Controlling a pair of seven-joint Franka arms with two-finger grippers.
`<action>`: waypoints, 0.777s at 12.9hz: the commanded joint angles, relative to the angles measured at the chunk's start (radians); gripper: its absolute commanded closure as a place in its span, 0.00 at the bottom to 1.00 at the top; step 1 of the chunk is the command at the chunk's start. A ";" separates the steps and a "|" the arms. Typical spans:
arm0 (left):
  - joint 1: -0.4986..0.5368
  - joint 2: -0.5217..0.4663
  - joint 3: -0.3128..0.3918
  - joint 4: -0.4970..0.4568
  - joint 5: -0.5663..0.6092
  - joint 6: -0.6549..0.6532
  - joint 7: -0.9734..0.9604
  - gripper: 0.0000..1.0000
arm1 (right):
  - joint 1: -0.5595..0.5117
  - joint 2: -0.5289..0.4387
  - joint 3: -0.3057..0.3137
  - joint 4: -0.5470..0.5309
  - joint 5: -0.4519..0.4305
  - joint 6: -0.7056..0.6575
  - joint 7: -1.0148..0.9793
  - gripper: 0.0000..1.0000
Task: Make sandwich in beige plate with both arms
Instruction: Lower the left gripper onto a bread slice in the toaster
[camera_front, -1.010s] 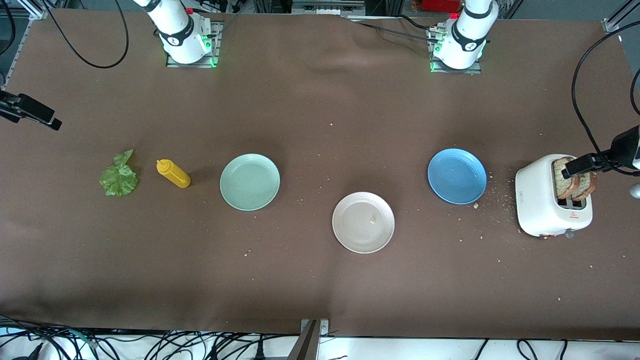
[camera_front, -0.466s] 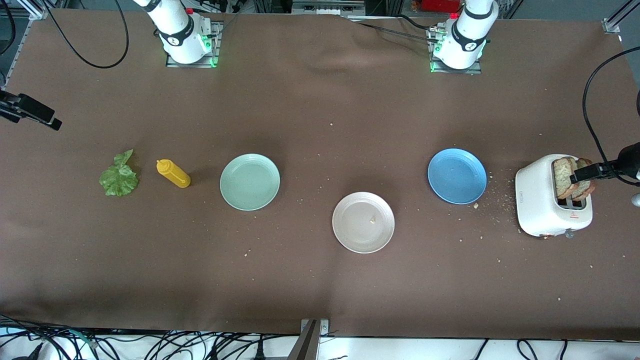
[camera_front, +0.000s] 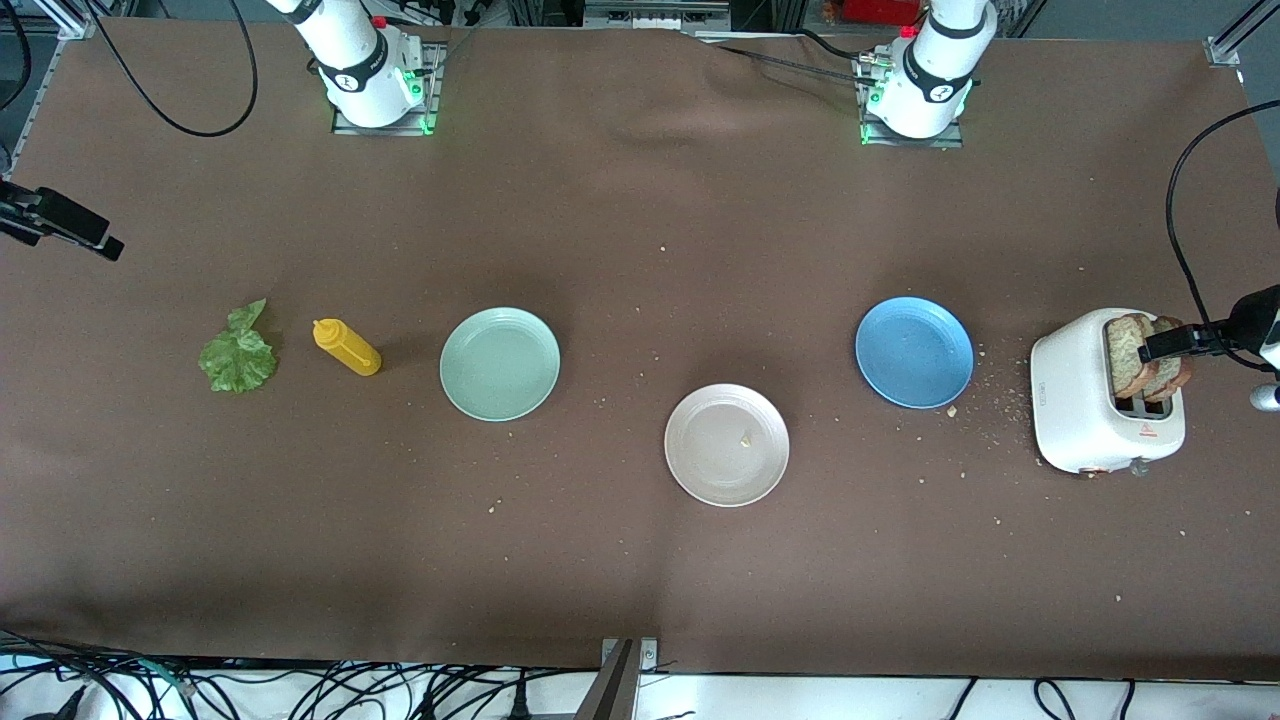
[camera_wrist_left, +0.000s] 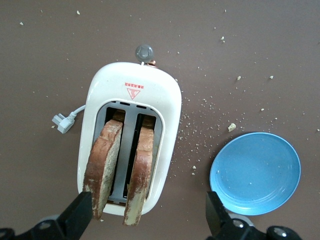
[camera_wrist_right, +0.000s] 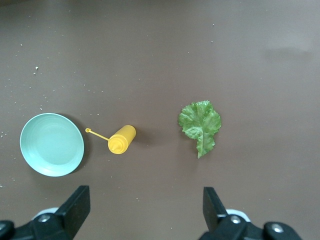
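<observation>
Left gripper: fingers spread wide apart, holding nothing. It hangs over the white toaster at the left arm's end of the table, one finger close to the outer bread slice, the other well clear of the toaster body. Two slices of brown bread stand upright in the toaster's two slots, both protruding above the top. A grey lever knob and a loose white plug lie at the toaster's sides.

Right gripper: fingers likewise parted, holding nothing. It is raised over the right arm's end of the table, above the bare cloth near the lettuce leaf.

The lettuce leaf lies flat on the brown tablecloth. Just beside it, toward the table's middle, a yellow squeeze bottle stands upright. Next along is the mint-green plate.

The beige plate sits near the table's middle, nearer the front camera than the other plates; it carries only a small crumb. The blue plate lies between it and the toaster. Crumbs are scattered between the blue plate and the toaster.
</observation>
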 joint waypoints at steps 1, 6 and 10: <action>0.007 0.026 -0.007 -0.013 0.025 0.037 0.023 0.00 | -0.006 -0.014 0.007 -0.009 0.002 0.005 0.001 0.00; 0.006 0.069 -0.009 -0.011 0.026 0.040 0.023 0.00 | -0.006 -0.014 0.007 -0.009 0.004 0.005 0.000 0.00; 0.004 0.086 -0.010 -0.013 0.031 0.037 0.023 0.10 | -0.006 -0.014 0.007 -0.009 0.002 0.005 0.001 0.00</action>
